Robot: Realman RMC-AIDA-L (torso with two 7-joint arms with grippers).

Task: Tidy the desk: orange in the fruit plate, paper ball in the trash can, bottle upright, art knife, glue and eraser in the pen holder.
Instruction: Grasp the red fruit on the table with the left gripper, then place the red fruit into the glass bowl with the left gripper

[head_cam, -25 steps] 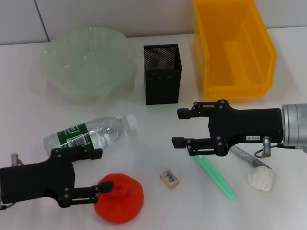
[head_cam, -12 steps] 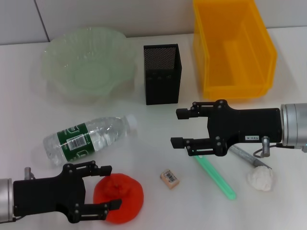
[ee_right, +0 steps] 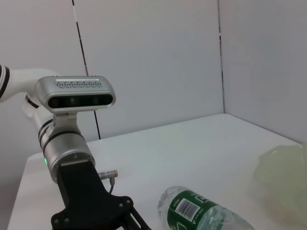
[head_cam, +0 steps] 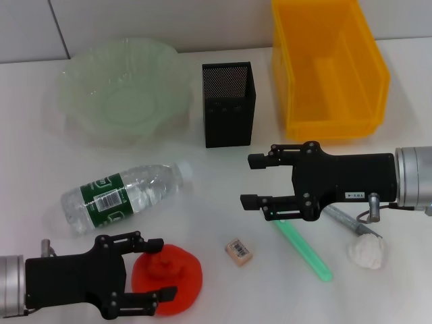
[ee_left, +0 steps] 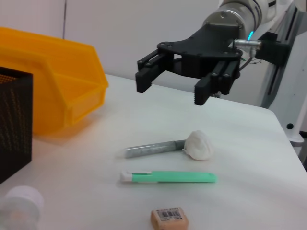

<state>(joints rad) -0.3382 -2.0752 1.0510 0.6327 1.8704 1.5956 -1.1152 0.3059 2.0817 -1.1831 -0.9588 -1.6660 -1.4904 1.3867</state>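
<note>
Left gripper [head_cam: 154, 268] sat at 7 o'clock, fingers apart around the orange [head_cam: 169, 278], probably lining up a grab. Right gripper [head_cam: 255, 181] hovered over the art knife [head_cam: 302, 249], fingers apart too.

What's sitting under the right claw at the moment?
Under the open right claw lies the capped end of the green art knife. That end is partly hidden in the head view.
</note>
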